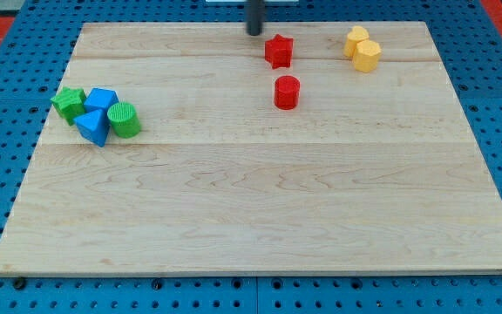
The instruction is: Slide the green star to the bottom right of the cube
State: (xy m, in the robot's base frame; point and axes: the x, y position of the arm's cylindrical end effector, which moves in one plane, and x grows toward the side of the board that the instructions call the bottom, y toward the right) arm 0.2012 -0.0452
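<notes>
1. The arm's dark rod enters at the view's top centre, its tip (255, 32) resting near the back edge of the wooden board (260, 218), just left of the red star (278, 51). There is no claw on this arm to release or clench; the rod grasps nothing and touches no block.

2. The green star (68, 102) sits far off at the view's left, pressed against the left side of the blue cube (101, 99). A blue triangular block (93, 126) lies just below the cube, and a green cylinder (125, 119) touches the cluster on the right.

3. A red cylinder (287, 92) and two yellow blocks (362, 48) stand well apart from that cluster and look irrelevant to the job.

4. The star is on the wrong side of the cube, and its target spot appears taken by the green cylinder.

5. Done well, the tip would travel left along the open board, come in behind the star from the upper left, and steer it around the bottom of the cluster rather than through it.

6. The likely risk is shoving the cube or triangular block along with the star; short, corrected pushes would suit.
</notes>
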